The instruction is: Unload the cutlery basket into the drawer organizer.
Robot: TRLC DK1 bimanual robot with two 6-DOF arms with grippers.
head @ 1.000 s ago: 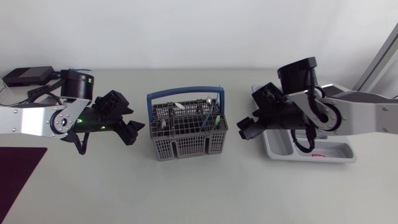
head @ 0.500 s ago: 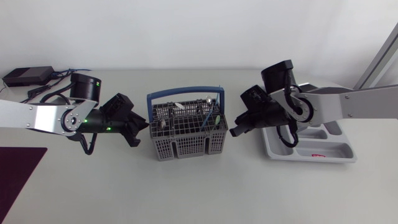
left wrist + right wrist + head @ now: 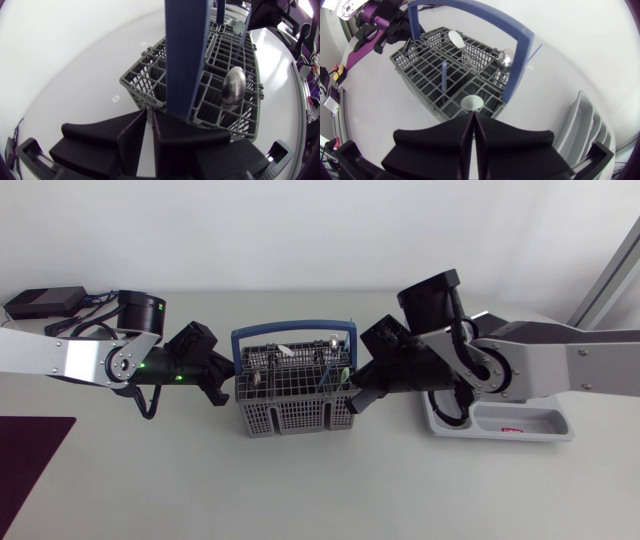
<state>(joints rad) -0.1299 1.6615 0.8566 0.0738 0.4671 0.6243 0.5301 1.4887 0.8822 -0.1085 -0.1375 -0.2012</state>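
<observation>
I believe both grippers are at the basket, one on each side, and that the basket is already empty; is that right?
Not quite: the basket is not empty. The right wrist view shows spoons standing in it. The left gripper and the right gripper are indeed at it, one on each side.

Silver-grey links and black joints form both arms; the left arm point(image 3: 60, 360) carries a black cylindrical housing, small green lights and a looped black cable; the right arm point(image 3: 570, 360) shows black cable loops beside a round grey joint; left gripper point(image 3: 149, 115) and right gripper point(image 3: 473, 116) have broad matte black wedge fingers.
</observation>
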